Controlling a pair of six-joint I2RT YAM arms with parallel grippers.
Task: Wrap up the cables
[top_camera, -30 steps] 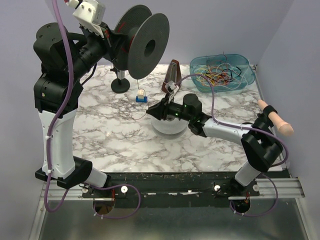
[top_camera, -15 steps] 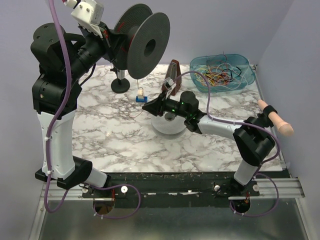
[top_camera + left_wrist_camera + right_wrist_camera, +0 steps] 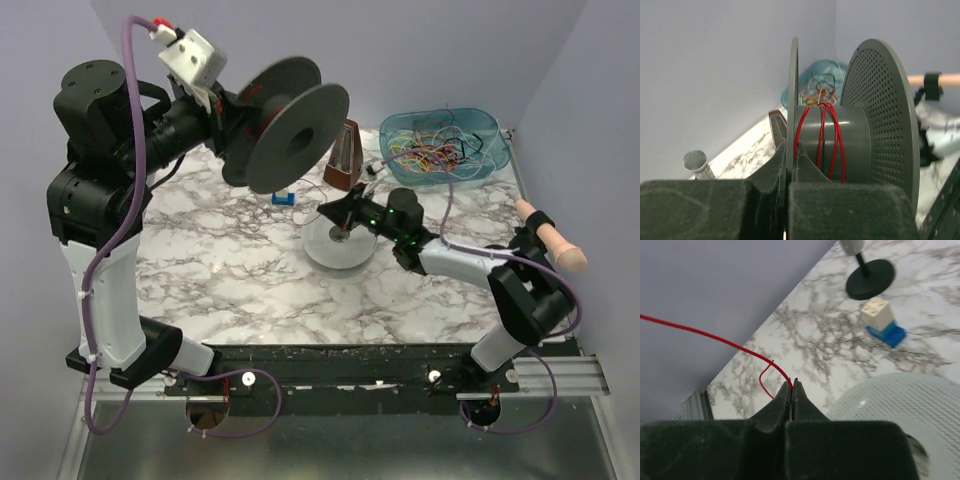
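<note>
The left gripper (image 3: 790,152) clamps a flange of the spool (image 3: 855,135), with red cable (image 3: 826,135) wound on its core. The right gripper (image 3: 791,389) pinches that cable shut.

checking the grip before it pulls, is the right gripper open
No, the right gripper is shut, with the red wire pinched between its tips.

2 spools (image 3: 295,135) | 1 bin (image 3: 498,135) | 1 metronome (image 3: 345,158) | 1 block (image 3: 884,322) | 1 stand (image 3: 871,279)
</note>
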